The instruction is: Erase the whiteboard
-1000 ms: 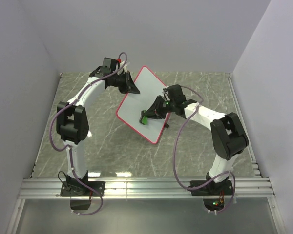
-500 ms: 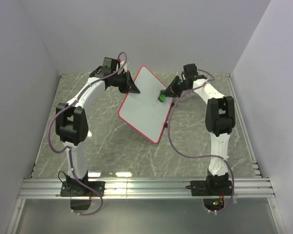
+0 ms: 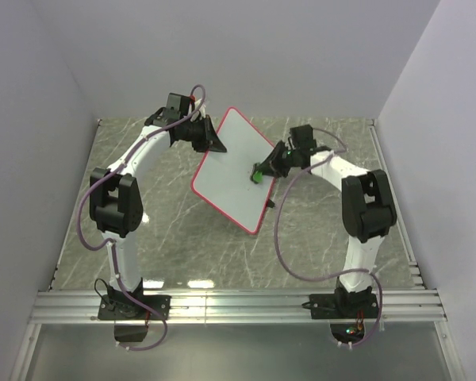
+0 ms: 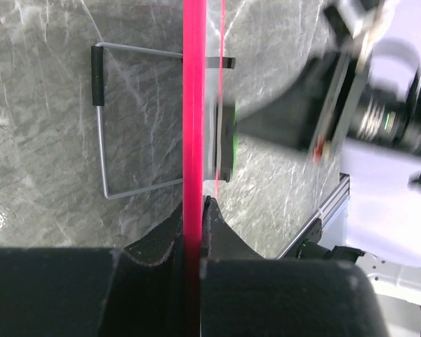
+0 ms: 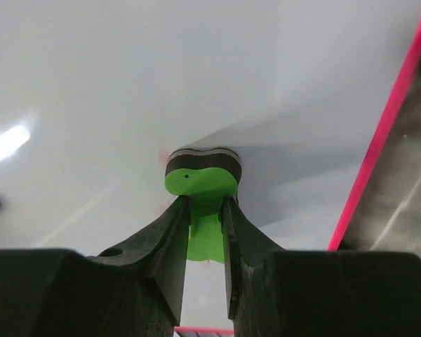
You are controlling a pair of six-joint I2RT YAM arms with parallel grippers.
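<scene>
Two hands are on the whiteboard (image 3: 232,171), which sits slanted just past the middle of the tabletop (image 3: 166,214), toward 12 o'clock in the top view, its long sides running from about 1 o'clock to 7 o'clock. The left hand (image 3: 210,141) is clamped on the board's red-pink rim at the 10 o'clock side. In the left wrist view that rim (image 4: 194,105) runs edge-on between the closed fingers (image 4: 161,242). A bent grey wire frame (image 4: 102,126) with a black sleeve shows behind the board.

The right hand (image 3: 263,169) reaches in from 3 o'clock and grips a small green eraser (image 3: 256,176) by its tab. In the right wrist view the eraser's dark pad (image 5: 200,163) is pressed flat on the white surface – the rim passes at about 2 o'clock. Faint reddish traces lie just beside the pad. The rest of the visible surface is white.
</scene>
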